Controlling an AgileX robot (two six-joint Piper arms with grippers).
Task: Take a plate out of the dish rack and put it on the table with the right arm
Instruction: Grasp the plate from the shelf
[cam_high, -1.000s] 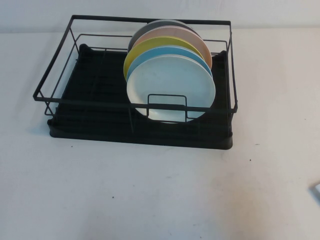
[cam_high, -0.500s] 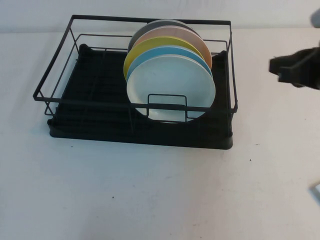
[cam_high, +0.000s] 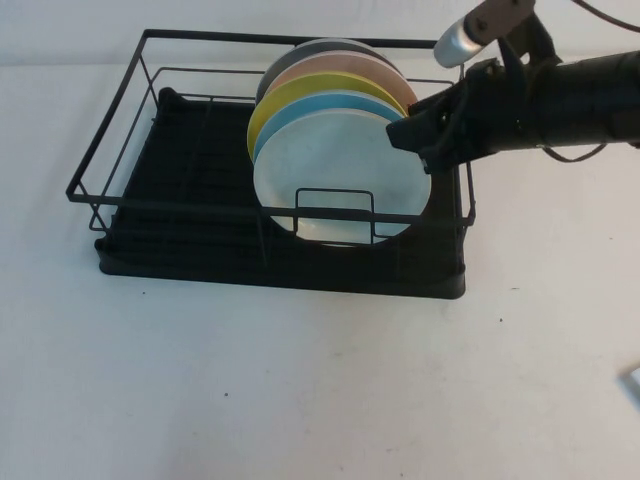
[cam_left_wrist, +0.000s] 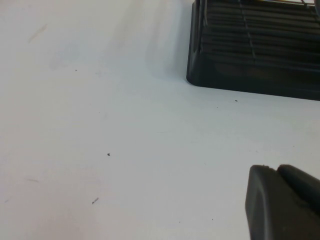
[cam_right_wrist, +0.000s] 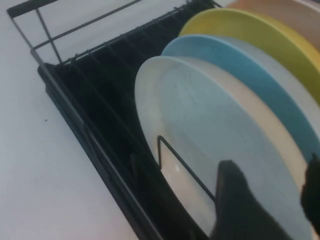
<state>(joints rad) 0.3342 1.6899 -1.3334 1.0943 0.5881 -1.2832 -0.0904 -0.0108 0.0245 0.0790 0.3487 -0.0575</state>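
1. High view: the right arm (cam_high: 560, 95) is being held out over the dish rack (cam_high: 180, 190), its right gripper (cam_high: 412, 135) hovering at the upper right edge of the plate (cam_high: 335, 165). The plate is standing upright at the front of a stack, before the sky-blue plate (cam_high: 335, 106) and yellow plate (cam_high: 300, 92), in the rack.

2. Left wrist view: the left gripper (cam_left_wrist: 282, 200) is being kept above the table beside the rack's corner; its state cannot be told.

3. Right wrist view: the right gripper's fingers (cam_right_wrist: 240, 205) are being held apart, straddling the plate's rim, nothing grasped.
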